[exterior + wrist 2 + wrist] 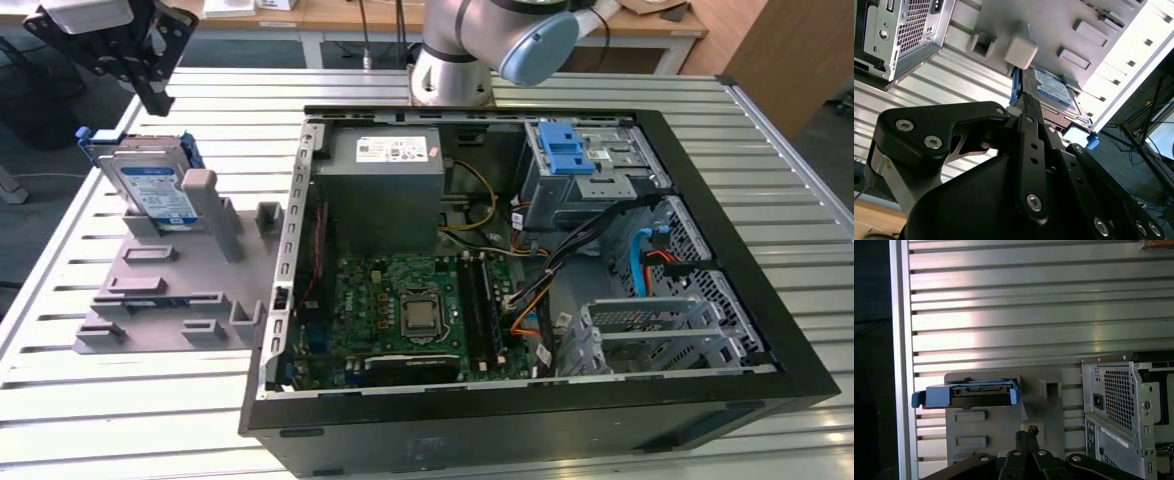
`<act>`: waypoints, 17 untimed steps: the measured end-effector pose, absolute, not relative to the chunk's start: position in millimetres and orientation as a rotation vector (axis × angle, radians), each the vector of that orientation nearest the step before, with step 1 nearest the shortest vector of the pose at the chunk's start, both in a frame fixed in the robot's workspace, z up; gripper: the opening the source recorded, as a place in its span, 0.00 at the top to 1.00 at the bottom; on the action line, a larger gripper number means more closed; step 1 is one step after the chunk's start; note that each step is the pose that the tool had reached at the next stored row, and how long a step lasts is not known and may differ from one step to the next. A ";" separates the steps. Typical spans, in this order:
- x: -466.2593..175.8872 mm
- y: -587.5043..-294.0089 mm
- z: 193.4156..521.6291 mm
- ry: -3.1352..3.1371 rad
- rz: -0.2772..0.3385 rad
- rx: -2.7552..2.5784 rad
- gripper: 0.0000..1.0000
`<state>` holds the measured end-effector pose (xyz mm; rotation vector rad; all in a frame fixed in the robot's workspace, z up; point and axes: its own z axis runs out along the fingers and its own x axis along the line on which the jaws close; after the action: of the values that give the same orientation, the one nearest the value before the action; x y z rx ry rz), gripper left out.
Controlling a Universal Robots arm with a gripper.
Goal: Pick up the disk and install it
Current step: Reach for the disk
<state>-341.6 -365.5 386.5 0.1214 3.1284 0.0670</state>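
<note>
Hovering jaws, clear of disk [154, 185] edge.

This is a robotics lab or test workshop rather than a home. The counter [134, 420] is made of ribbed aluminium slats, and a robot arm [461, 50] rises from its far edge. An opened computer case [787, 350] lies on the counter with its motherboard [414, 310] bare. Near the counter's edge at the exterior view's left, a grey moulded jig [160, 290] holds the disk [150, 185] upright. Wooden desks [347, 12] stand behind. In the second wrist view, loose cables [1149, 115] trail over the floor past the counter's edge.
</note>
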 end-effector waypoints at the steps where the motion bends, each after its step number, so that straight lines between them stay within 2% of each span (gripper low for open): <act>1: -342.1 -365.5 386.5 3.128 0.067 0.121 0.89; 17: -361.0 -365.4 385.4 3.128 0.067 0.121 0.89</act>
<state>-361.0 -365.4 385.4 0.1214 3.1284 0.0670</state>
